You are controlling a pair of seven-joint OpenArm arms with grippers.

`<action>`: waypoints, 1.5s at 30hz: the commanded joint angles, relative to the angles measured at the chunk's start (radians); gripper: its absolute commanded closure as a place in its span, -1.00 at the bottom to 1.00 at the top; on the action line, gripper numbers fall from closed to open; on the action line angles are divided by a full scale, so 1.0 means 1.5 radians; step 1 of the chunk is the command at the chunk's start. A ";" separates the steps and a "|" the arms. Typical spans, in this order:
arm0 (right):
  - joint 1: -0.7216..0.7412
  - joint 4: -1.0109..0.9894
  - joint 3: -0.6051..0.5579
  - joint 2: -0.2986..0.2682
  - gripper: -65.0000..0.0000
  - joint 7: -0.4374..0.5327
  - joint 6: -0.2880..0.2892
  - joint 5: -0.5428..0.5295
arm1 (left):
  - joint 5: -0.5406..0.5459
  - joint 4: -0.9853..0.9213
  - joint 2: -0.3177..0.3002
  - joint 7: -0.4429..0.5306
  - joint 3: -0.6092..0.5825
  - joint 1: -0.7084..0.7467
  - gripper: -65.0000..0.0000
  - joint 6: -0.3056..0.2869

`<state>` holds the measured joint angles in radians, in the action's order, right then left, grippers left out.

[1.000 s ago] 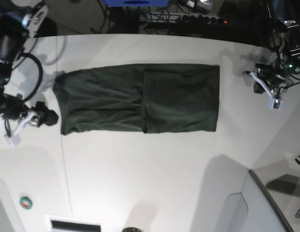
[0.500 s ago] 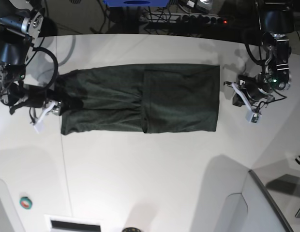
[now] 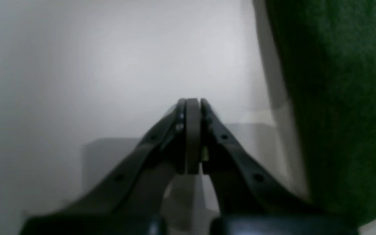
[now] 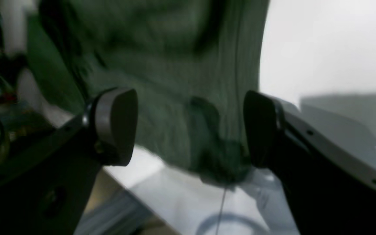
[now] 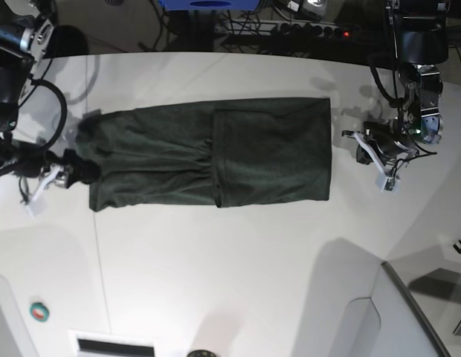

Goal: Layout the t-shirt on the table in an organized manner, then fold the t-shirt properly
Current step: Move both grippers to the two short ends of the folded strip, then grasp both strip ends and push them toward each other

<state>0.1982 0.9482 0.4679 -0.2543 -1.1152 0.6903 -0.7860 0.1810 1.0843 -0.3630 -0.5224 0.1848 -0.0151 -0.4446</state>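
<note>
The dark green t-shirt (image 5: 208, 152) lies flat on the white table (image 5: 230, 268) as a long folded rectangle, its right half doubled over. My right gripper (image 5: 73, 172) is at the shirt's left end, jaws wide open. In the right wrist view the grey pads (image 4: 116, 124) frame the end of the t-shirt (image 4: 181, 81); whether they touch the fabric I cannot tell. My left gripper (image 5: 384, 180) hovers off the shirt's right edge, apart from it. In the left wrist view its fingertips (image 3: 193, 101) are pressed together on nothing, with the t-shirt (image 3: 338, 98) to the right.
A thin dark seam (image 5: 97, 253) runs down the table near the shirt's left end. A small green and red button (image 5: 39, 312) sits front left and a grey panel (image 5: 416, 312) front right. Cables and a power strip (image 5: 305, 30) lie beyond the far edge.
My right gripper came in to the shirt's left end, then drew back a little leftward. The shirt has slid slightly left. My left gripper moved in toward the shirt's right edge.
</note>
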 commanded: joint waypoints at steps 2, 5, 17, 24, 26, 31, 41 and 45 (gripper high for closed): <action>0.014 -0.031 0.005 -0.024 -0.45 0.040 0.005 -0.003 | -0.045 0.006 0.002 -0.003 -0.001 -0.009 1.00 0.001; 0.048 -0.123 0.005 -0.052 -0.45 0.084 0.005 0.041 | -0.093 0.007 0.030 -0.003 0.004 -0.009 1.00 0.001; 0.056 -0.176 -0.051 -0.006 -0.46 0.082 0.005 0.086 | -0.095 -0.033 0.096 -0.003 -0.003 -0.063 1.00 0.001; 0.045 -0.176 -0.094 0.037 -0.45 0.081 0.005 0.086 | -0.096 -0.120 0.136 0.050 -0.003 -0.129 1.00 0.001; 0.038 -0.176 -0.102 0.044 -0.45 0.082 0.005 0.086 | -0.096 -0.155 0.145 0.074 -0.004 -0.148 1.00 0.001; 0.033 -0.175 -0.102 0.045 -0.44 0.079 0.005 0.086 | -0.096 -0.220 0.173 0.082 -0.004 -0.197 1.00 0.001; 0.032 -0.175 -0.102 0.054 -0.20 0.084 0.005 0.086 | -0.096 -0.218 0.194 0.082 -0.004 -0.225 1.00 0.001; 0.036 -0.175 -0.101 0.055 0.31 0.084 0.005 0.086 | -0.096 -0.173 0.180 0.078 -0.003 -0.219 1.00 0.001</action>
<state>0.2501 0.6849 0.3206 -0.1627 -0.9543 0.7197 -0.7055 0.0277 0.8089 -0.0765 -0.4210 0.1791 -0.3206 -0.4442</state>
